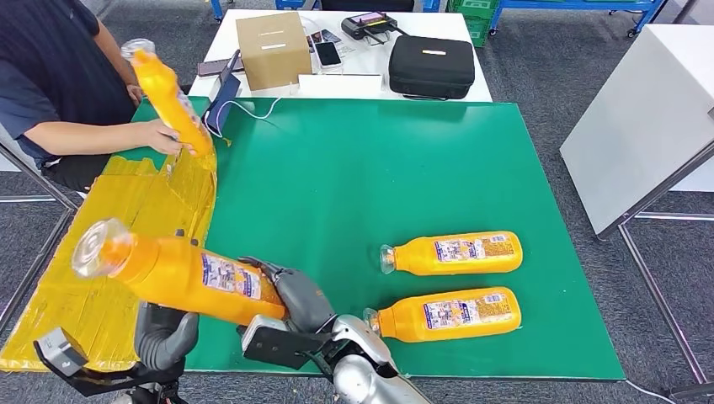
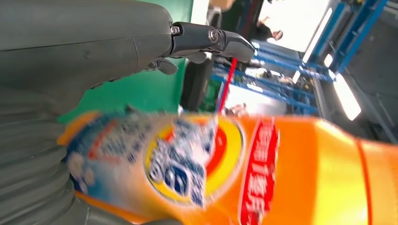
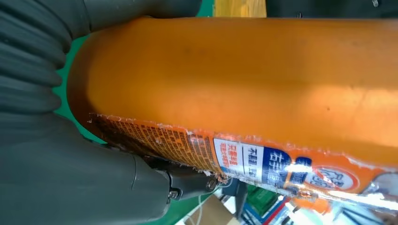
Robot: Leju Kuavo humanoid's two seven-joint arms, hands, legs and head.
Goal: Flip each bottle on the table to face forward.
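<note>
Four orange bottles are in view. One bottle (image 1: 173,273) is raised off the green desk (image 1: 354,177) at the near-left corner, lying roughly level with its clear cap end pointing left, and the right robot hand carries it. The right hand (image 1: 295,295) grips the base end, its fingers (image 1: 268,271) wrapped over the label; the left hand (image 1: 164,335) is open beside the body, with one finger clear of the bottle. In the left wrist view the held bottle's front label (image 2: 187,159) is blurred and its neck end is cut off by the frame; one dark finger (image 2: 211,40) extends above the bottle, clear of it. In the right wrist view the bottle body (image 3: 244,79) spans the frame, with small printed text on the label edge hard to read. Two more bottles lie flat on the desk to the right of the right hand's fingers — the farther bottle (image 1: 455,253) and the nearer bottle (image 1: 450,313), parallel, apart, caps pointing left, printed labels facing up. A fourth bottle (image 1: 168,97) is held tilted by a person's hand (image 1: 160,135) well beyond the left hand's fingers, above yellow taped cardboard (image 1: 109,244). A closed cardboard box (image 1: 274,49) and a closed black case (image 1: 431,66) sit on the white table (image 1: 337,50) beyond — contents hidden.
</note>
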